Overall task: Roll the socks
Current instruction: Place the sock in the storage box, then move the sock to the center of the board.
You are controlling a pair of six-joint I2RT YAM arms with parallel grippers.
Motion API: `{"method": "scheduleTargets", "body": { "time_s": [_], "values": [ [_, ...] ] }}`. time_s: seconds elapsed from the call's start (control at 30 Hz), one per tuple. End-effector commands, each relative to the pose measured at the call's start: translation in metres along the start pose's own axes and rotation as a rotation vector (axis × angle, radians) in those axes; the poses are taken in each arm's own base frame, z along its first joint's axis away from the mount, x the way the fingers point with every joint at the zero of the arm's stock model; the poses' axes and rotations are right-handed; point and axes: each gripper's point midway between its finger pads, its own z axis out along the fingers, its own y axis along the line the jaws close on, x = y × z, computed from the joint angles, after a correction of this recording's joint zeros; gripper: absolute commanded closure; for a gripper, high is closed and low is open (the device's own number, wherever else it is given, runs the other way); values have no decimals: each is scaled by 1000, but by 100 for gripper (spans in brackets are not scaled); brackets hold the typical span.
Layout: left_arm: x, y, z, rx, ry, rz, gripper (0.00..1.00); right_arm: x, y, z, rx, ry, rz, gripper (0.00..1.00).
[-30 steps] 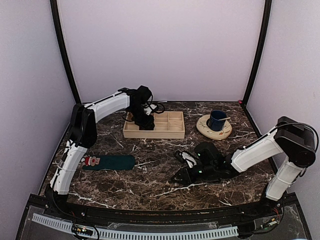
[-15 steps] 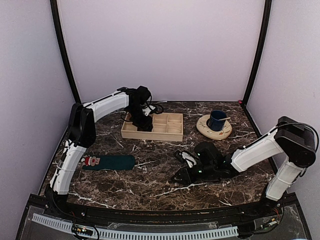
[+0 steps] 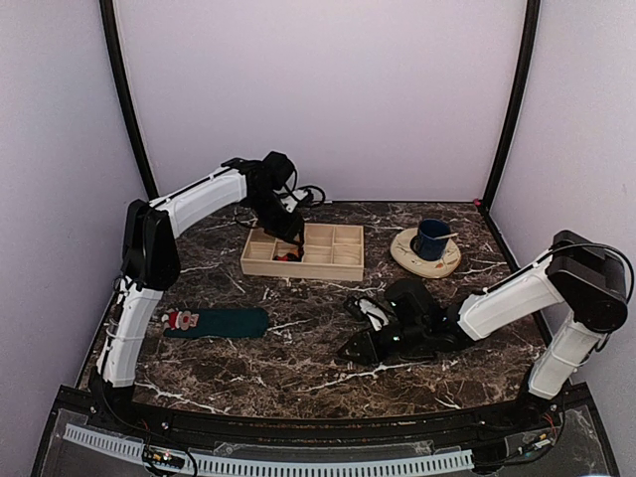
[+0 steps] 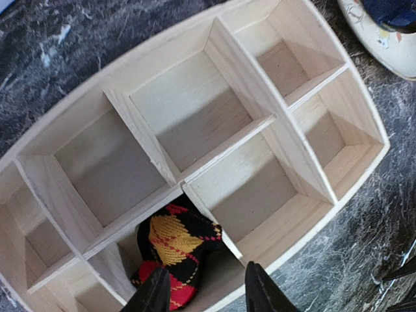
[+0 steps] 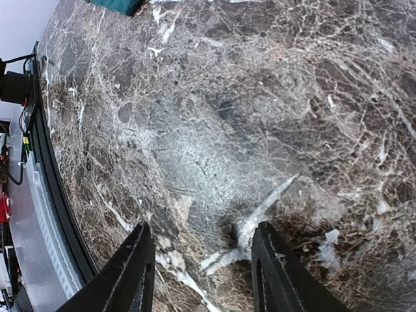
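The black sock with orange-red argyle diamonds point(image 4: 174, 246) lies bunched in a near-row compartment of the wooden tray point(image 4: 195, 110); in the top view this sock point(image 3: 288, 256) shows as a small dark and red patch. My left gripper point(image 4: 207, 294) hangs open above it, nothing between its fingers. From above, the left gripper point(image 3: 289, 228) is over the tray's point(image 3: 343, 266) left half. The teal-green sock with a Santa figure point(image 3: 214, 322) lies flat on the table at the left. My right gripper point(image 3: 360, 347) rests low over the marble, open and empty point(image 5: 201, 260).
A cream plate point(image 3: 409, 256) with a blue cup point(image 3: 433, 238) stands right of the tray; the plate's edge point(image 4: 370, 32) shows in the left wrist view. The black front rail point(image 5: 52, 182) runs along the table's near edge. A corner of the teal-green sock point(image 5: 117, 5) shows far ahead of the right gripper.
My left arm has lifted up and back off the tray, its jaws a little wider, and the argyle sock now shows in its compartment. The tray shifted slightly left. The right arm stayed put.
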Motion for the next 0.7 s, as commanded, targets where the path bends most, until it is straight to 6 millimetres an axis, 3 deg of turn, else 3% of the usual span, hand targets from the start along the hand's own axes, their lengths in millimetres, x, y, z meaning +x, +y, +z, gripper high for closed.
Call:
{"method": "scheduleTargets", "body": {
  "time_s": [0.0,0.2,0.37,0.53,0.67],
  "values": [
    [-37,-16,-71,-11,-177,37,58,-16,5,-1,-3,-36,-26,54],
    [-37,-15,-109,-99,-276,55,58,-24,8,-4,31,-55,-74,54],
    [-16,-17,-142,-143,-452,72,55,-39,21,7,69,-55,-170,54],
    [34,-13,-182,-196,-647,14,48,-72,46,27,83,-63,-284,54],
    [74,-11,-192,-200,-741,-45,47,-96,66,53,85,-48,-372,57]
  ]
}}
